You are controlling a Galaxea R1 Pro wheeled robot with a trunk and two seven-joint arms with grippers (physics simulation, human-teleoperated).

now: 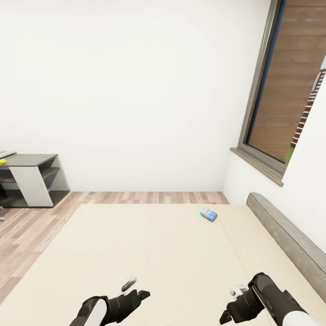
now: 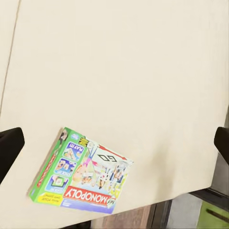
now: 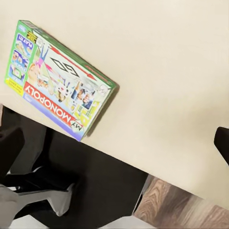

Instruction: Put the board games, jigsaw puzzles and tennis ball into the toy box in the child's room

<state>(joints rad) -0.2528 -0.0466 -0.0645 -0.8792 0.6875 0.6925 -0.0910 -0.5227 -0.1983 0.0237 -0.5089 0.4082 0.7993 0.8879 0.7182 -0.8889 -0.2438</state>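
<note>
— Looking down from the head camera, what lies on the wide cream-coloured bed (image 1: 149, 253)?

— One small teal-blue flat cardboard game box (image 1: 208, 214), far across the mattress toward the right, near the grey padded headboard (image 1: 290, 235). Both black grippers sit at the near edge: the left gripper (image 1: 136, 290) and the right gripper (image 1: 235, 296), well apart from that box.

— How wide are the claws?

— In the left wrist view the left gripper's (image 2: 114, 143) dark fingertips (image 2: 9, 148) stand at opposite edges, spread wide, with nothing held between them. The right gripper (image 3: 114, 143) is likewise released, its fingertips (image 3: 222, 143) far apart, grasping nothing.

— And the second game?

— A green-edged "My Monopoly" printed cardboard box (image 2: 81, 174) lies flat near the bed's edge, below the left claw and untouched. The right wrist camera shows the same box (image 3: 59, 78) by the edge, above the wood-plank floor (image 3: 181, 205).

— Anything else?

— Far left, by the white wall, the grey desk with a dark top (image 1: 34, 179) carries a small yellow-green ball (image 1: 3, 161).
</note>
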